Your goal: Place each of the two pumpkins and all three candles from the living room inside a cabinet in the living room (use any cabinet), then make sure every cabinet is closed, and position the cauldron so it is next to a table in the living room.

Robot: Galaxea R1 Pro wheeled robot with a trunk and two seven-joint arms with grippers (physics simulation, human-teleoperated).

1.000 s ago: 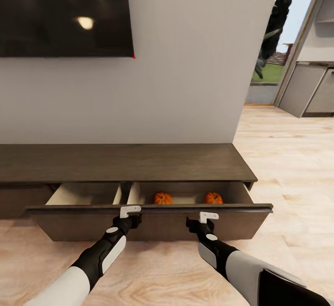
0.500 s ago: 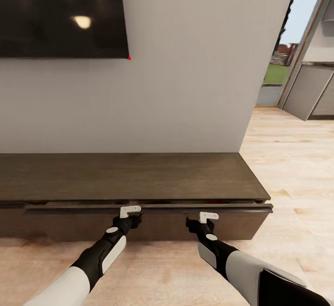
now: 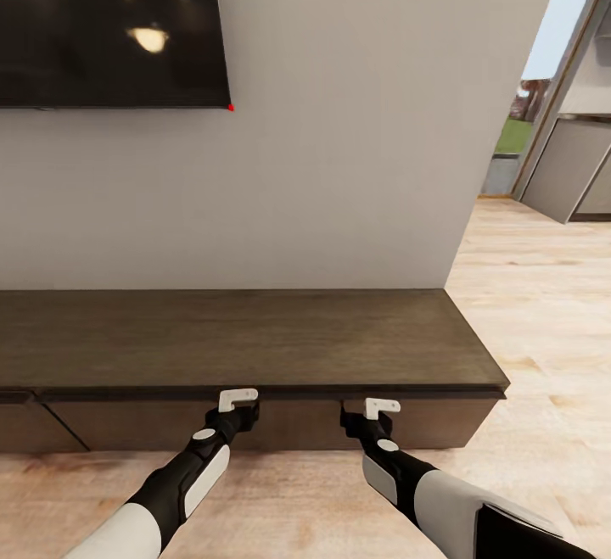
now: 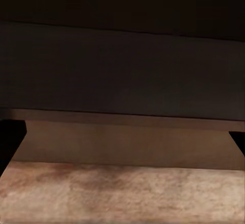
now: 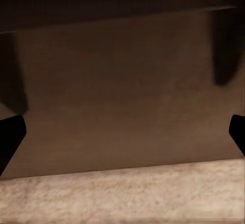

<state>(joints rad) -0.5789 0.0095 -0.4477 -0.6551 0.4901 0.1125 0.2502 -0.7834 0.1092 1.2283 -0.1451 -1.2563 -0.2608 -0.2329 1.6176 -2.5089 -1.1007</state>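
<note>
Pressing against the cabinet (image 3: 255,347), both grippers sit at its drawer front (image 3: 280,423), just under the overhanging top edge. Left gripper (image 3: 240,401) is near the middle of that front; right gripper (image 3: 379,410) is further toward the cabinet's right end.

Hand state: in each wrist view the dark fingertips show at opposite edges of the picture with bare drawer wood between them, so both grippers are spread wide and hold nothing.

Drawer front (image 4: 122,71) looks flush with the cabinet in the head view. No gap, no pale interior visible. Right wrist view shows the brown panel (image 5: 122,96) close up, with floor (image 5: 122,193) beneath it.

Task things: no pumpkins, candles or cauldron to be seen anywhere around the cabinet. Whatever lies in the drawer is hidden behind the closed front; cannot tell its contents from here.

Judgement on progress: the closing step for this drawer appears finished, or nearly. The drawer to the left of it (image 3: 17,427) also reads as shut, though only its end is in view. Whether all five items are stored cannot be confirmed. Cauldron placement next to a table looks like work left to do.

Around the cabinet: TV (image 3: 110,25) on the wall above, wood floor (image 3: 526,330) off its right end.
</note>
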